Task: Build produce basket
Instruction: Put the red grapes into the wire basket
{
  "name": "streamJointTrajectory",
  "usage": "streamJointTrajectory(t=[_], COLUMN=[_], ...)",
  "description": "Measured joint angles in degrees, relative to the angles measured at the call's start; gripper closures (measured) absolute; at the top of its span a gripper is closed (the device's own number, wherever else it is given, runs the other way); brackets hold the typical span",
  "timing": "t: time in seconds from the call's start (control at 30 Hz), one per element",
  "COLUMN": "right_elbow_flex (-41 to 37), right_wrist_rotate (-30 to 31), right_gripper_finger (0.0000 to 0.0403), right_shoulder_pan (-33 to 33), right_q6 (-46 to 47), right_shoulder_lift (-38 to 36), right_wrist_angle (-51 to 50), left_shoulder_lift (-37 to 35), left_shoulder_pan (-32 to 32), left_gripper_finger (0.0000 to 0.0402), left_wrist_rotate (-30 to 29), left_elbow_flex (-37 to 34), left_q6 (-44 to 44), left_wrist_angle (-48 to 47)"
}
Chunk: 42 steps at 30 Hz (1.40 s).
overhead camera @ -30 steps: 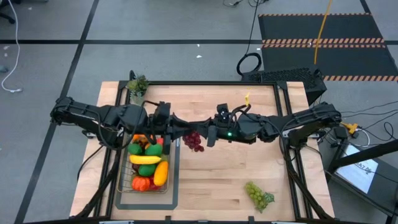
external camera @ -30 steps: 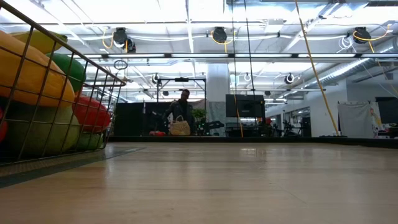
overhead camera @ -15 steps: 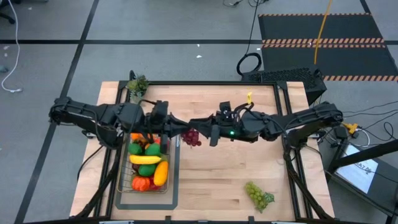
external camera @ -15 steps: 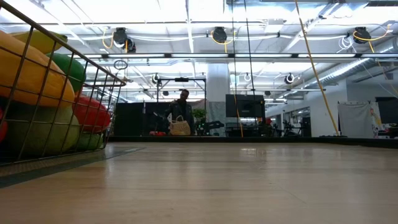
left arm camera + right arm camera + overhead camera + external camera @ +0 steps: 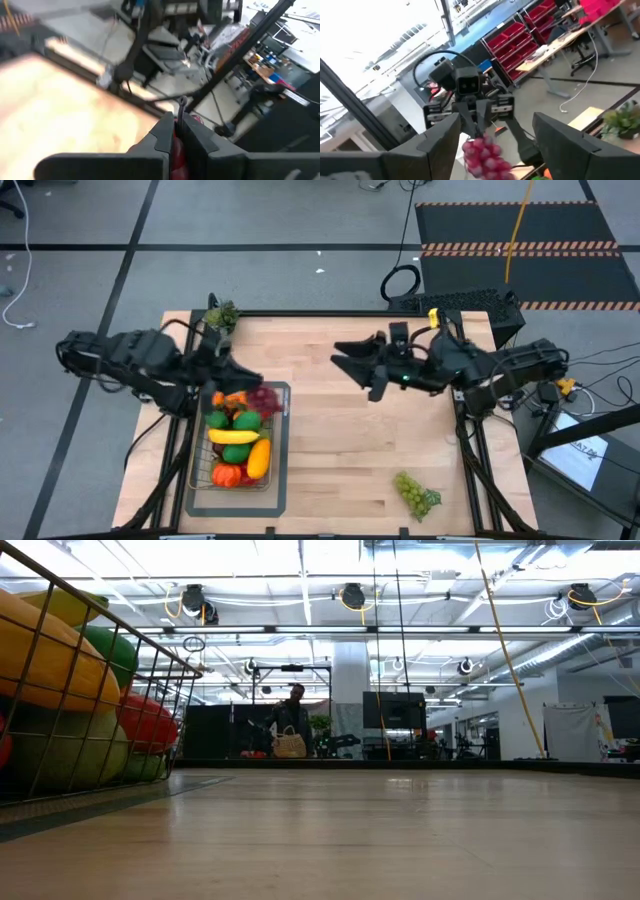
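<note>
The wire basket point(image 5: 200, 476) stands on a grey mat at the table's left front. It holds produce: a banana point(image 5: 233, 436), a yellow mango, green and red fruits. My left gripper point(image 5: 243, 383) is shut on a bunch of purple grapes point(image 5: 263, 398) above the basket's far right corner. My right gripper point(image 5: 352, 370) hangs open and bare over the table's far middle, facing the left one. A bunch of green grapes point(image 5: 415, 492) lies on the table at the right front. My left gripper pinches the top end of the purple grape bunch point(image 5: 479, 136) between its two fingers point(image 5: 470, 114). The fingers come about level from the table's left. The bunch point(image 5: 484, 156) hangs below them, clear of the basket and of the fruit in it.
A small pot with a leafy sprig point(image 5: 220, 315) stands at the table's far left corner. The grey mat point(image 5: 281, 480) shows around the basket. Bare wood lies between the basket and the green grapes. A person stands far off in the room behind.
The purple grapes, held between both grippers over the table's middle, have passed to my left gripper. My right gripper has opened, let go and drawn back toward the table's right edge. My left gripper has carried the bunch toward the left, over the basket's far right corner.
</note>
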Motion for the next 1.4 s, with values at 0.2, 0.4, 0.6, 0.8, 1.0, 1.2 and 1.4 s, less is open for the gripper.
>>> streamJointTrajectory(t=[0.2, 0.4, 0.6, 0.8, 1.0, 1.2, 1.4], right_elbow_flex=[0.04, 0.04, 0.02, 0.02, 0.02, 0.00, -0.02], right_wrist_rotate=[0.07, 0.01, -0.15, -0.18, -0.38, -1.91, -3.79], right_gripper_finger=[0.0163, 0.0165, 0.0165, 0.0165, 0.0165, 0.0165, 0.0165], right_shoulder_pan=[0.00, 0.00, 0.00, 0.00, 0.00, 0.00, 0.02], right_q6=[-1.45, -1.49, -1.36, -1.51, -1.81, -3.10, -5.47], right_shoulder_lift=[-3.28, -4.46, -4.31, -4.29, -4.46, -4.76, -5.88], right_wrist_angle=[-7.87, -14.10, -17.90, -20.98, -24.05, -25.94, -26.89], left_shoulder_lift=[-5.92, -7.42, -4.25, 0.15, 4.92, 9.91, 15.27], left_shoulder_pan=[-3.64, -8.41, -13.46, -17.22, -18.79, -18.88, -18.88], left_gripper_finger=[0.0376, 0.0376, 0.0376, 0.0376, 0.0376, 0.0376, 0.0376], left_wrist_rotate=[0.75, 5.17, 13.43, 16.43, 16.41, 16.41, 16.24], left_elbow_flex=[0.01, 0.01, -0.01, -0.01, -0.01, -0.01, -0.01], left_q6=[-11.55, -21.67, -27.63, -27.26, -24.29, -23.92, -22.22], left_wrist_angle=[-13.24, -25.15, -37.27, -45.82, -47.77, -47.67, -47.79])
